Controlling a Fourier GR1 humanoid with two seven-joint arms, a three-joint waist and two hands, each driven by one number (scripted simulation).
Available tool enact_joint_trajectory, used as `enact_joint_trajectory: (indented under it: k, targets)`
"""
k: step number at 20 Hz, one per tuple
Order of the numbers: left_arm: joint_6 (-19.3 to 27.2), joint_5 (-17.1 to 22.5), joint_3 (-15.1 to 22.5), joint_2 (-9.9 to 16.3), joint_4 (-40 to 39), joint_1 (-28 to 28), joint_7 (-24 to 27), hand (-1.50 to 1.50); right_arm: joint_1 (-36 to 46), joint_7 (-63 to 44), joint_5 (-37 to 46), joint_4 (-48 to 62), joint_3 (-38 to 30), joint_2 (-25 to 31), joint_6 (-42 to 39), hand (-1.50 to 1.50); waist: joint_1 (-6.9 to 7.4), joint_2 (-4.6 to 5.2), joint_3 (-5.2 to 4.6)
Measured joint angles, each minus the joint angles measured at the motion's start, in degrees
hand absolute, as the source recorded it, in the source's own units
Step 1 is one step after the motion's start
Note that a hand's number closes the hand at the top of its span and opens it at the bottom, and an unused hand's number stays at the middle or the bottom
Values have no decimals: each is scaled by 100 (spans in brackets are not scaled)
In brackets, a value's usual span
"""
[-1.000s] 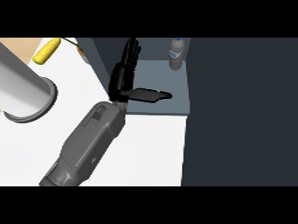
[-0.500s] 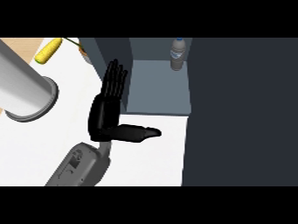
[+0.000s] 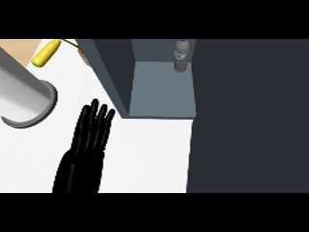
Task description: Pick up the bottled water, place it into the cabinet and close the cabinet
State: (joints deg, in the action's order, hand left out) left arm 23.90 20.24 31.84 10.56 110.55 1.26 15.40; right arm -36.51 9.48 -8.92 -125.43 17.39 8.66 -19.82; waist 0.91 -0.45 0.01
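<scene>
Head view, nearest first: one black hand [image 3: 89, 136] comes up from the lower edge over the white table [image 3: 150, 154], its fingers straight and close together, holding nothing. Which arm it belongs to is hard to say; it shows left of centre, so it is taken here as the left, and the other hand is not in sight. Half a second ago the same hand stood higher, closer to the cabinet's open front, with its thumb splayed sideways and grey forearm showing beneath it; a second ago it reached right up against the cabinet's left wall. Now it has drawn back toward the lower edge and lies flatter, well short of the opening.

That retreat suggests the placing step is over, since the bottled water [image 3: 181, 55] is already inside the cabinet [image 3: 160, 93], far beyond the fingertips and to their right, upright at the back of the grey shelf, against the dark panel on that side. It looks like a slim clear bottle with a white-and-blue label band around its middle, undisturbed. What remains, by this reading, is closing the cabinet.

Left of the hand lies a large grey cylinder [image 3: 13, 90], and farther off beyond it a yellow corn cob [image 3: 46, 53].
</scene>
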Motion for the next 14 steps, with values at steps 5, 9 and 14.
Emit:
enact_joint_trajectory:
  k: [5, 9, 14]
  targets:
    - [-128, 57, -32, 431, 785, 1005, 290, -150, -6, -177, 361, -254, 246, 385, -303, 150, 7, 30, 0]
    - [-293, 182, -228, 771, 1333, 1767, 577, -150, 7, -327, 621, -416, 503, 559, -425, 150, 29, 59, 7]
    - [-522, 449, -623, 1115, 1882, 2477, 811, -150, 57, -714, 1245, -673, 1031, 555, -338, 150, 36, 93, 21]
